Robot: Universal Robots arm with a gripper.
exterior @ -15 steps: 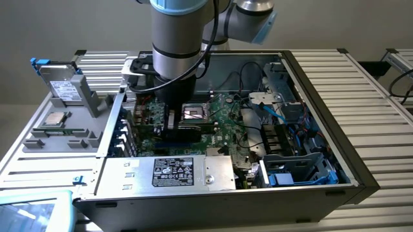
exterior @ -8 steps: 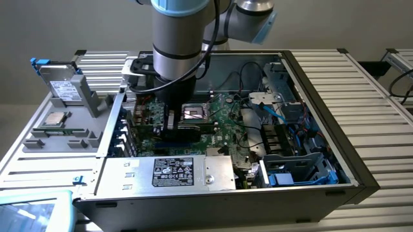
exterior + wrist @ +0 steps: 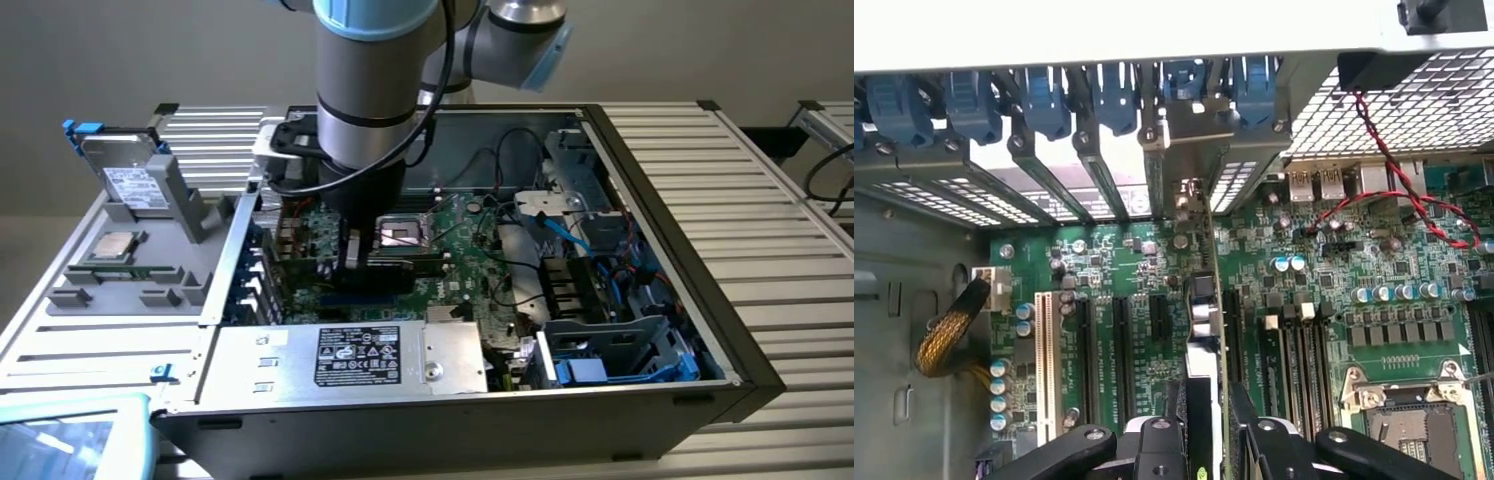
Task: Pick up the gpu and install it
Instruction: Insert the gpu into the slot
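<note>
**Claw and card at the slot.** The claw (image 3: 1209, 445) is clamped on the gpu (image 3: 1204, 312), which stands on edge between the fingertips, inside the open computer case (image 3: 441, 430). The card's long axis runs parallel to the black expansion slots (image 3: 1122, 345) of the motherboard (image 3: 1104, 265) — bracket end toward the row of blue latches (image 3: 1116, 95) at the case's rear wall. Card and slot look aligned; whether the edge connector is seated cannot be told — the card hides its own slot.
</note>
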